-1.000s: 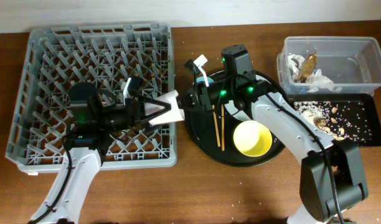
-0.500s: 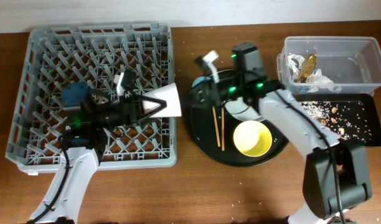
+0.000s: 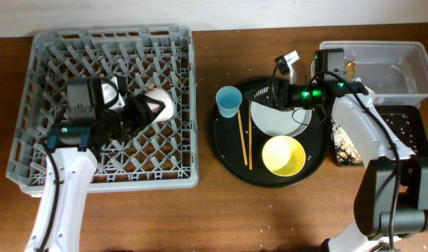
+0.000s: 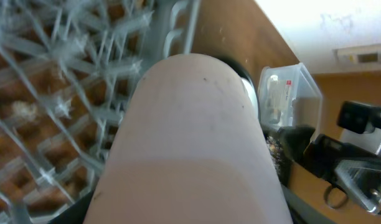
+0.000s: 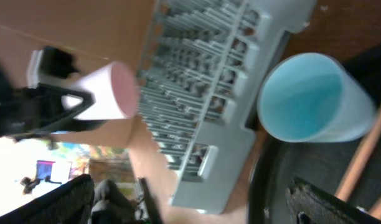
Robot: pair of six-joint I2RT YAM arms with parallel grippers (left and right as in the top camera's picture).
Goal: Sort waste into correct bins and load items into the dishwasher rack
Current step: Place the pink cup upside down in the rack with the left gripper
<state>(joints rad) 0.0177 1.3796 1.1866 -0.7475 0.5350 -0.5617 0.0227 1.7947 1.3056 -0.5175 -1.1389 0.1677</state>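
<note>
My left gripper (image 3: 147, 110) is shut on the pink-white cup (image 3: 161, 105), held on its side above the grey dishwasher rack (image 3: 60, 70). That cup (image 4: 190, 137) fills the left wrist view. My right gripper (image 3: 273, 96) hangs open and empty over the white plate (image 3: 270, 122); the light-blue cup (image 5: 315, 99) stands just ahead of it. The blue cup (image 3: 229, 100), two chopsticks (image 3: 245, 136) and yellow bowl (image 3: 283, 155) sit on the round black tray (image 3: 224, 150). The clear tub (image 3: 389, 66) holds napkins and a wrapper (image 3: 349, 70). Scraps lie in the shallow black tray (image 3: 410, 133).
The rack's right wall (image 3: 193, 105) stands close to the round tray's left rim. My right arm (image 3: 361, 126) crosses over the left end of the shallow black tray. Bare brown tabletop (image 3: 270, 217) runs along the front.
My left gripper has carried the pink-white cup leftward from the rack's right edge a little way, still over the rack's right part. My right gripper has opened and drawn back to the right, uncovering the light-blue cup.
</note>
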